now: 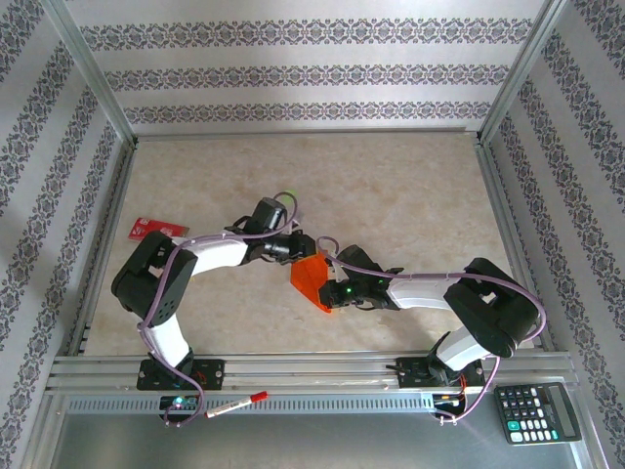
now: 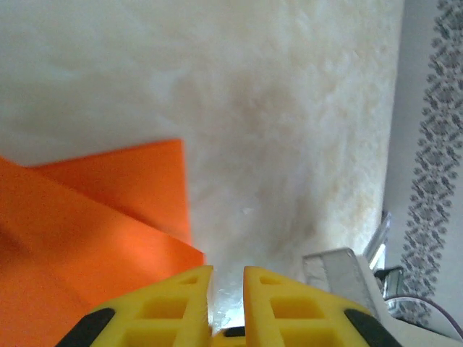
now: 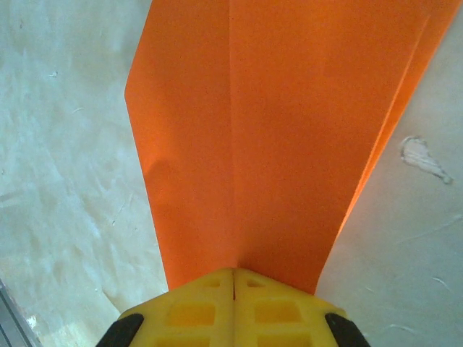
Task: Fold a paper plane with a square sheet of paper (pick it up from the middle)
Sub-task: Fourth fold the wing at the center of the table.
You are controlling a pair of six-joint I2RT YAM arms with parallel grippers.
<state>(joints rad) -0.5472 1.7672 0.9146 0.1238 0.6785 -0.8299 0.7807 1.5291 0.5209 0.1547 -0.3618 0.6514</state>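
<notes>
The folded sheet of thin bright orange paper (image 1: 314, 277) is plain and unprinted, a shade deeper along its creases. The flat table top (image 1: 410, 195) is pale beige with faint cloudy marbling. The papered enclosure walls (image 1: 293, 59) are white with bands of grey floral ornament. A small flat card (image 1: 156, 229) is red with white print. The jointed robot arms (image 1: 215, 256) are white and black, with lilac cables (image 1: 145, 337). The ribbed plastic fingers (image 2: 181, 303) of the left gripper (image 2: 227, 275) are yellow with black patches, as on the right gripper (image 3: 233, 275). A rectangular desk calculator (image 1: 534, 411) is black with pale keys; a slim white pen (image 1: 234, 405) has a red cap.
</notes>
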